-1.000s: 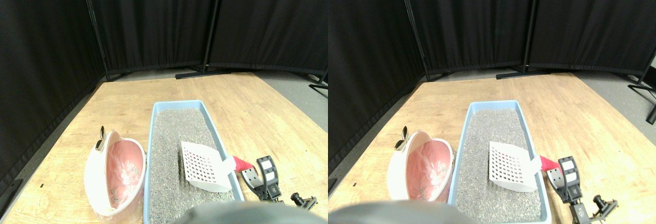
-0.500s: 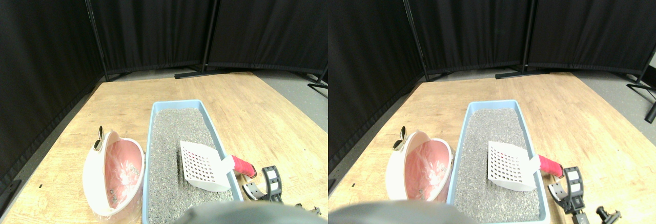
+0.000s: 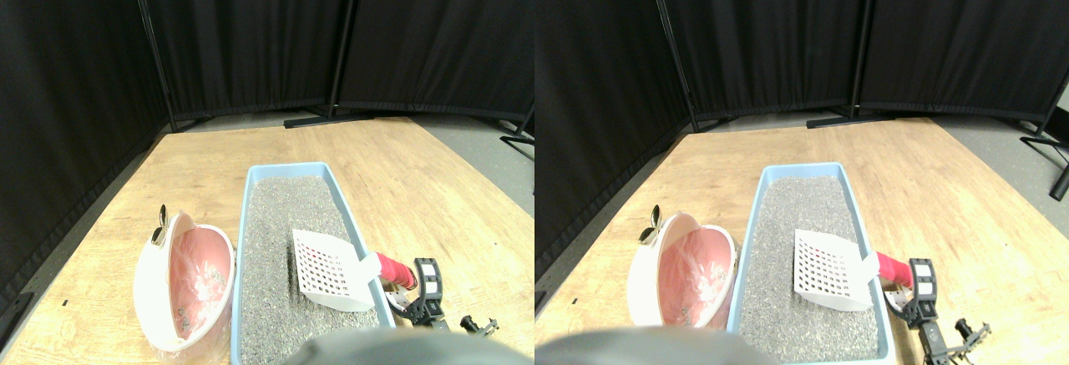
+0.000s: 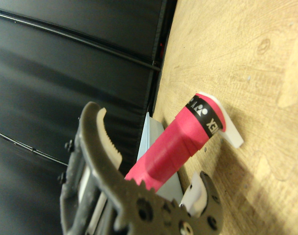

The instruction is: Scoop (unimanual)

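Note:
A white slotted scoop lies head-down on the grey litter in the light blue litter box. Its red wrapped handle sticks out over the box's right rim. My right gripper is at the handle's free end, on the wooden floor side of the box. In the wrist view the red handle runs between the two dark jaws of the gripper. The jaws stand apart on either side of it without clamping it. The gripper is open.
A white bin with a pink liner stands tilted just left of the litter box. Black curtain panels on stands close off the back and left. The wooden floor stretches to the right of the box.
My gripper dropped back toward the lower right, then came up and left again. It now sits closer around the end of the red handle. The scoop has not moved.

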`<action>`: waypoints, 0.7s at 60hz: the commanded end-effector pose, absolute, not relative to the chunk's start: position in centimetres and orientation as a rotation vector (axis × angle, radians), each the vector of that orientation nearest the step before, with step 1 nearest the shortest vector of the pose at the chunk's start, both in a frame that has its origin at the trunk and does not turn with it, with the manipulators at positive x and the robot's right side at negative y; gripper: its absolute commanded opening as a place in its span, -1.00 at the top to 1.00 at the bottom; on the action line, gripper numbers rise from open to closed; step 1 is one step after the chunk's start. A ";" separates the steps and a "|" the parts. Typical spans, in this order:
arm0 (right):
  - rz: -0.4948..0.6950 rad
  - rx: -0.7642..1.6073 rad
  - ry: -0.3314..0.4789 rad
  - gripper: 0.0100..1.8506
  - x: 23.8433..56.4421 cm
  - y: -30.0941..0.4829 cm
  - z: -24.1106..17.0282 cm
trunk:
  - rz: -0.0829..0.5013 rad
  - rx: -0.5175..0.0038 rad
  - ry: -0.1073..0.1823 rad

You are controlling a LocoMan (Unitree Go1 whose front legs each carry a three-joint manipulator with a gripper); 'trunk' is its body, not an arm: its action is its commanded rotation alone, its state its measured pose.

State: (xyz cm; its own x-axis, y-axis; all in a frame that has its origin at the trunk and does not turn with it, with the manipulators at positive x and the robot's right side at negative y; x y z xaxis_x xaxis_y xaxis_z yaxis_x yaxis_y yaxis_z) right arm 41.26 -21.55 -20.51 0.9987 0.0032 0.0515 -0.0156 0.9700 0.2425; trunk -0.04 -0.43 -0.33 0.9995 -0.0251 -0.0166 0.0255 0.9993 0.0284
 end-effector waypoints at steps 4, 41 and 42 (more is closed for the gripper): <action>-0.009 0.282 -0.029 -0.05 41.8 -21.2 -20.7 | -0.024 0.003 0.022; 0.018 0.264 -0.004 -0.01 44.6 -19.7 -20.3 | -0.016 -0.002 0.016; 0.018 0.264 -0.004 -0.01 44.7 -19.7 -20.3 | -0.016 -0.002 0.016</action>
